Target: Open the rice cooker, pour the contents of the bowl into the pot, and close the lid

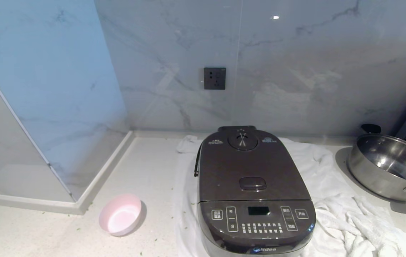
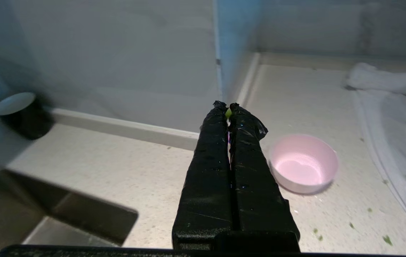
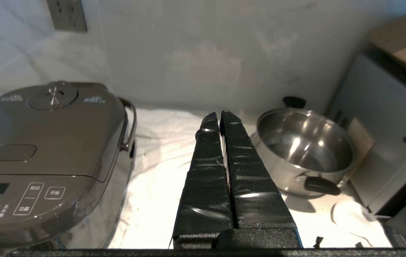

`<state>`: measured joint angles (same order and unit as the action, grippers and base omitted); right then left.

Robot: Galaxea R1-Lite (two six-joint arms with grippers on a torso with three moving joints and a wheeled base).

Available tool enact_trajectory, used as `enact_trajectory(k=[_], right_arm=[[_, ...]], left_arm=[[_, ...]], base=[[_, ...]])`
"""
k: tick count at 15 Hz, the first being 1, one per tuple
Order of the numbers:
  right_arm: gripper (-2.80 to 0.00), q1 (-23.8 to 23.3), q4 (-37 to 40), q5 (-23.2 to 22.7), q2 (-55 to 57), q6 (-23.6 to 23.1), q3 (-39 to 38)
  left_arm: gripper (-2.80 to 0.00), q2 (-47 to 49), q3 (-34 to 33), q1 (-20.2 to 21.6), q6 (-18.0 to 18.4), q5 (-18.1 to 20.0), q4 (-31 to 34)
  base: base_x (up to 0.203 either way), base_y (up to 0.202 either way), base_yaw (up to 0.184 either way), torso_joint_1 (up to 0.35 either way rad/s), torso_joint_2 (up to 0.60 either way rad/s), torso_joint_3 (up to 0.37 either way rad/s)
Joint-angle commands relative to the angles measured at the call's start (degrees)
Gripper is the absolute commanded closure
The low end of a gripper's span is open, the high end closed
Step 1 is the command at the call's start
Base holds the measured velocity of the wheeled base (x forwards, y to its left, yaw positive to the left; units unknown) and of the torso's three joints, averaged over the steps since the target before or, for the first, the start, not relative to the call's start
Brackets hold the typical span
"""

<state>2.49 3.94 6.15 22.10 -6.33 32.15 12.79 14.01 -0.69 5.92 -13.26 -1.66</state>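
The lid [image 1: 251, 167] is seen shut on the rice cooker [image 1: 254, 192]; the bowl [image 1: 120, 214], at its nine o'clock, is seen empty. The left gripper [image 2: 228, 107] fingers are pressed together on a green bit, the right gripper [image 3: 219, 116] fingers pressed together empty; the task is judged essentially done

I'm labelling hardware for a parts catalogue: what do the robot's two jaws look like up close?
Both match: the left gripper and right gripper each have two long, flat black fingers wrapped in glossy, wrinkled black tape, tapering toward the tips from a matte, textured black base. No cables or markings show.
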Motion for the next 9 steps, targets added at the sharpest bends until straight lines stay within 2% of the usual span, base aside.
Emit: enact_trajectory(k=[1,3,5,6,9], right_arm=[[0.00,-0.73,0.09,-0.01,-7.04,-0.09,-2.52],[0.00,-1.25,0.16,0.05,-12.18,-0.10,-7.37],[0.00,-1.76,0.18,-0.34,-16.89,-0.22,-14.04],[0.00,-1.90,0.17,-1.14,-18.85,-0.14,-17.78],[0.00,-2.10,-1.62,-2.27,-21.75,0.29,-28.30]], left_arm=[[0.00,-7.93,-3.49,0.21,0.56,3.98,0.07],[0.00,-12.39,-9.35,0.40,3.26,10.90,0.62],[0.00,-12.75,-12.97,0.49,3.38,12.45,0.48],[0.00,-12.78,-13.41,0.64,0.67,12.86,0.39],[0.00,-12.79,-14.01,0.78,0.33,13.70,2.18]], base=[[0.000,0.000,0.000,0.000,0.00,0.000],[0.000,0.000,0.000,0.000,0.00,0.000],[0.000,0.000,0.000,0.000,0.00,0.000],[0.000,0.000,0.000,0.000,0.00,0.000],[0.000,0.000,0.000,0.000,0.00,0.000]])
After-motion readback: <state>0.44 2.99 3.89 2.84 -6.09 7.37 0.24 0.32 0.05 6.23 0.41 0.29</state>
